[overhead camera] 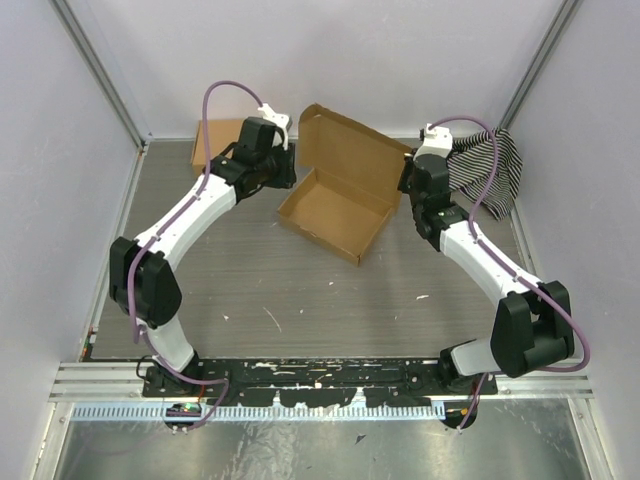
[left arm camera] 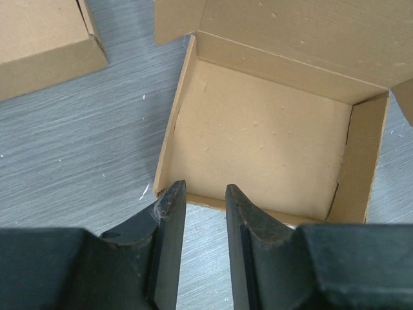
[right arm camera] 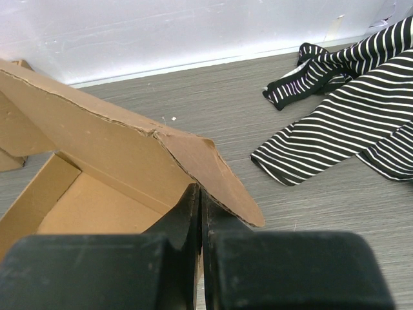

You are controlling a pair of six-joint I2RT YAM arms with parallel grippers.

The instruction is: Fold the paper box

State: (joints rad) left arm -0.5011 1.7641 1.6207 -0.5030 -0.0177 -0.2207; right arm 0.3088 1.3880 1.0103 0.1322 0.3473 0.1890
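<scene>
1. The plain brown corrugated cardboard paper box (overhead camera: 335, 212) sits on the grey, streaked table (overhead camera: 300, 300). It is toward the far side, between the two arms, and turned at an angle to the table's edges.
2. Its shallow rectangular tray is formed, with all four walls upright and the inside bare.
3. The lid (overhead camera: 355, 148) rises from the tray's far wall and leans back, so the box stands open. In the right wrist view we see the lid's side flap (right arm camera: 213, 174) hanging down at its end.
4. The white-and-black left arm (overhead camera: 190, 215) reaches in from the left. The left jaws are released, with a narrow gap between the dark fingers (left arm camera: 169, 219), and they hold nothing. The tips are well above the low walls of the tray and do not touch them.
5. The right arm (overhead camera: 480, 255) reaches in from the right. The right jaws are clenched, with only a thin seam between the fingers (right arm camera: 187, 213), and the tips lie just under the side flap. We cannot tell whether any cardboard is pinched between them.
6. A second flat brown cardboard box (overhead camera: 215, 140) lies at the far left behind the left arm, apart from the paper box.
7. A crumpled black-and-white striped cloth (overhead camera: 495, 165) lies in the far right corner, apart from the paper box.
</scene>
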